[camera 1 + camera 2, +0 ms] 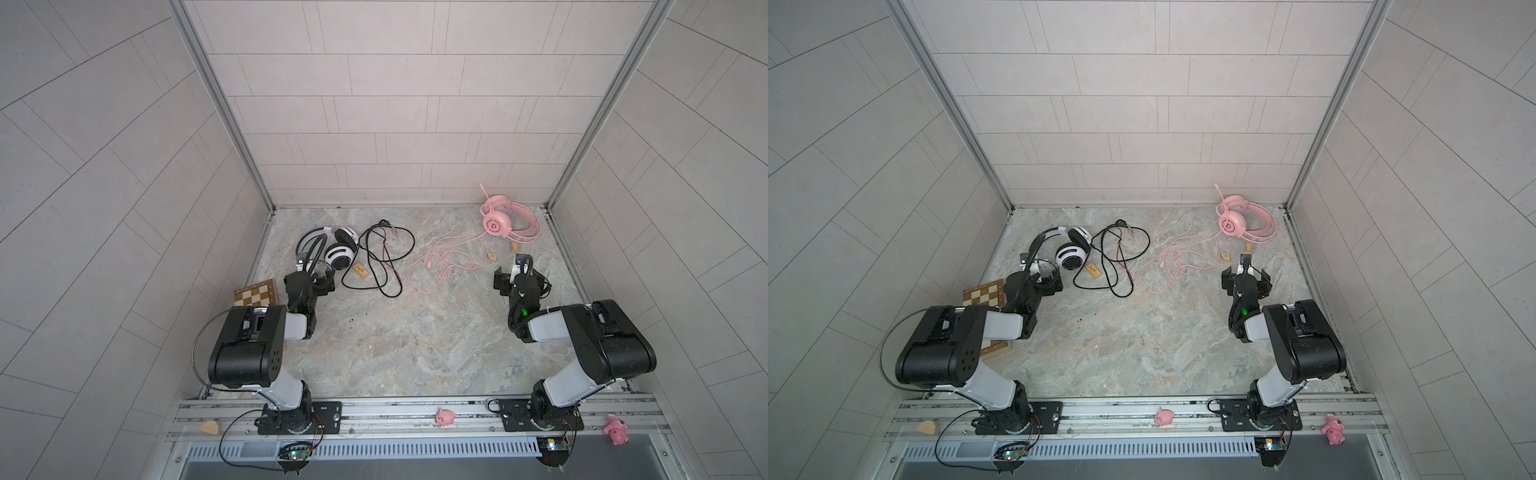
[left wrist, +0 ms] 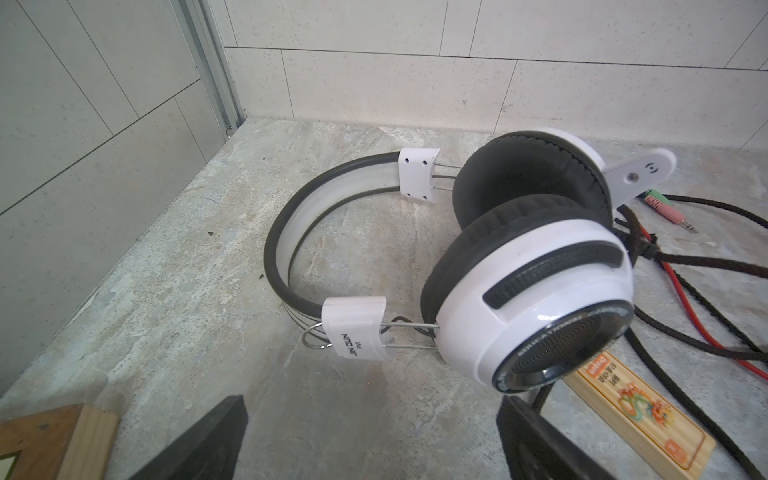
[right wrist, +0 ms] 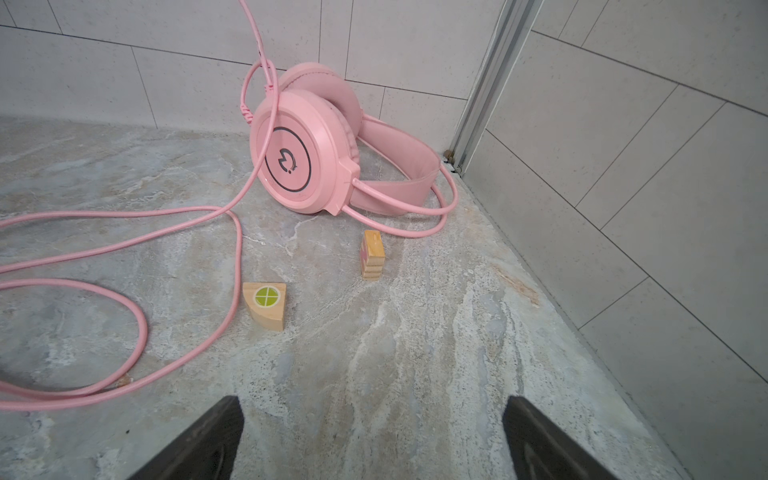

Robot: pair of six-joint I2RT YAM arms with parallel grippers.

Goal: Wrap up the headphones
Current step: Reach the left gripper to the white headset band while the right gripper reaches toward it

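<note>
- Both grippers are empty with jaws spread wide. The left gripper (image 2: 372,419) hangs just in front of the white headset (image 2: 519,270). The right gripper (image 3: 374,415) faces the pink headset (image 3: 316,141) and is well apart from it.
- The white headset lies on its side at the back-left of the table (image 1: 415,340). Its long axis runs across the table, band toward the left wall, cups stacked toward the middle.
- The pink headset sits in the back-right corner, mirrored: band toward the right wall, cups toward the middle, one cup face turned to the front.
- Risk: the black cable (image 2: 706,264) lies in overlapping loops, so pulling one strand likely knots it or drags the headset.
- Risk: the wooden tile (image 2: 640,411) sits right by that cable and cup and could get swept along.
- Risk: the pink cable (image 3: 238,257) passes just beside the wedge block (image 3: 266,305), so the same snag applies. One strand drapes over the cup, so winding may tip it.
- The corner walls likely leave the right wrist little room.
</note>
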